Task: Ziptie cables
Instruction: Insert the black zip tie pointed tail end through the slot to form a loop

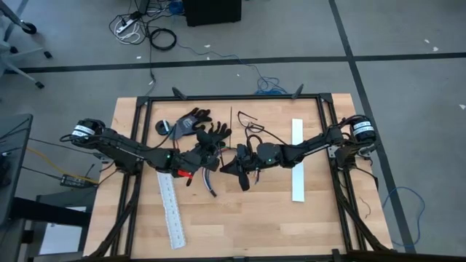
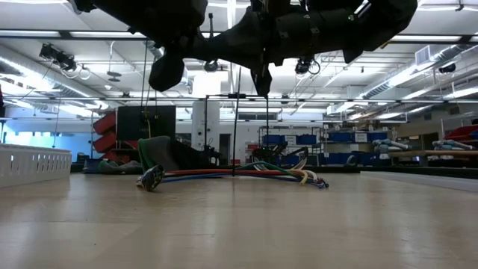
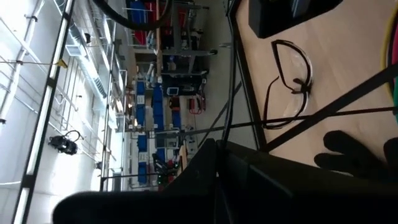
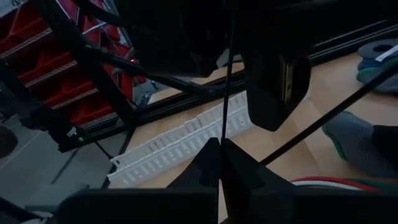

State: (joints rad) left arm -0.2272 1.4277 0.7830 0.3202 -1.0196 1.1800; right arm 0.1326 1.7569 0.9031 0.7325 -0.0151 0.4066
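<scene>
In the high view the two dark arms are closest, meeting over the middle of the counter (image 1: pixel 255 225). The left hand (image 1: pixel 204 159) and the right hand (image 1: pixel 239 166) sit near each other. The cables (image 1: pixel 210 183) lie on the wood just beside and partly under them. Black gloves (image 1: pixel 193 125) lie a bit farther off.

In the low view the cables (image 2: pixel 239 175) lie flat in a loose bunch of red, green, blue and yellow. The arms hang above them. A thin dark line drops down to the bunch.

In the left wrist view the left hand (image 3: pixel 216 146) has its fingers pressed together. Glasses (image 3: pixel 292 81) lie beyond.

In the right wrist view the right hand (image 4: pixel 221 144) is pressed together too. A thin dark line rises from its tips. A white strip (image 4: pixel 180 140) lies past it.

The cables look light, soft and floppy. They would likely spread out if pinched at one end. The middle of the bunch seems the best place to hold.
</scene>
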